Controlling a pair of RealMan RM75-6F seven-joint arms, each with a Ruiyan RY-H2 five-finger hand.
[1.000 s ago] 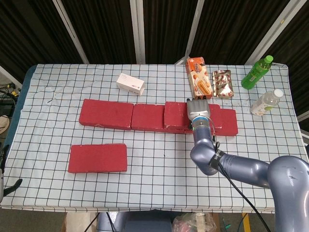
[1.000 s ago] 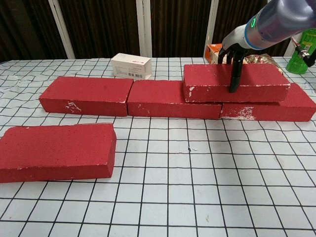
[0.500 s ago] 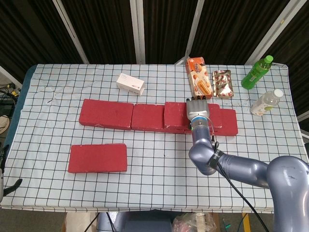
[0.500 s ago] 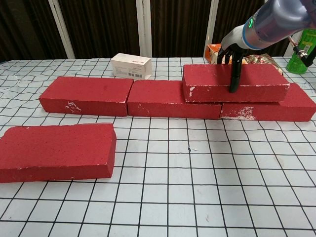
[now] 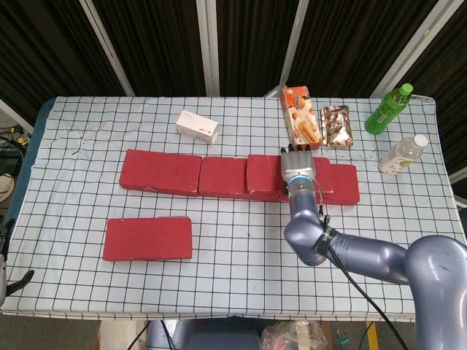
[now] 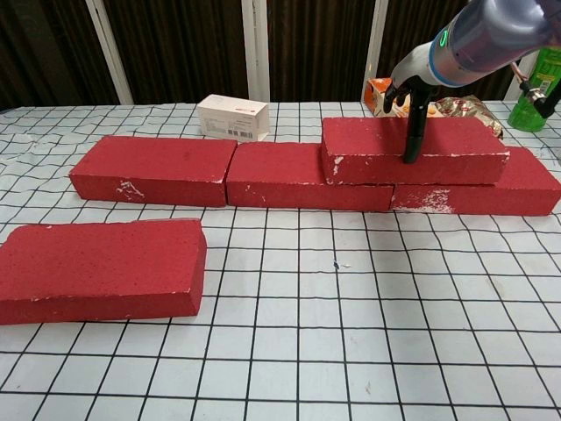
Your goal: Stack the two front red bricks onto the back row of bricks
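Red rectangular stacked brick (image 6: 412, 147), gripped across its width by the right hand (image 6: 409, 96), could slide off the back-row bricks (image 6: 302, 175) if released carelessly.

We see the stacked brick (image 6: 412, 149) sit slightly further left on the back row than before, our right hand (image 6: 410, 96) shifting left with it

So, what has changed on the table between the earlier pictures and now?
The stacked brick, gripped by the right hand, slid slightly left along the back row. The hand kept its hold. The front brick, the white box and the bottles stayed as they were.
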